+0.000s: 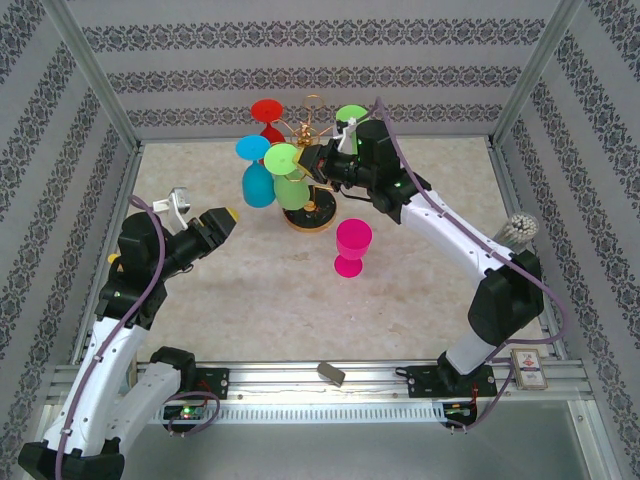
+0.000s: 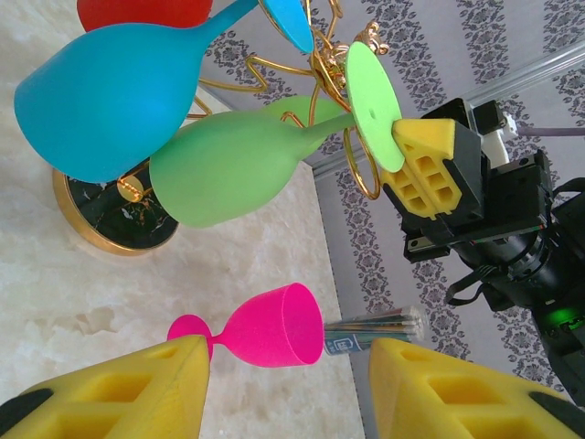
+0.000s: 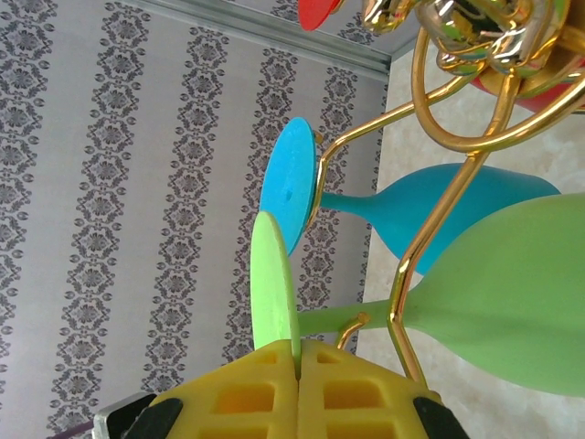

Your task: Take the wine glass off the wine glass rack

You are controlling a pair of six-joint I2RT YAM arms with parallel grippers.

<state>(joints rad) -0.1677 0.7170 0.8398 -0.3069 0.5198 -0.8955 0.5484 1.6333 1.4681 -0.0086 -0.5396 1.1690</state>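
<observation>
**Green glass gripped, not yet off the rack**

The job is about halfway. The green glass still hangs bowl-down on the rack. Its stem sits in a gold wire loop and its flat foot stands above the wire, so the lift-out is still to do. The grip for that move looks made.

The right jaws are closed on the rim of the glass's foot, and their yellow pads meet on the thin green disc with almost no gap. What remains, as I judge it, is to slide the stem out of the loop's open side and carry the glass away. The blue glass hangs just beside it and should be left undisturbed.

A pink glass stands upright on the surface, near the rack's base but apart from it.

The left jaws are about half open and hold nothing. They point toward the rack from well to its left and touch no glass.
</observation>
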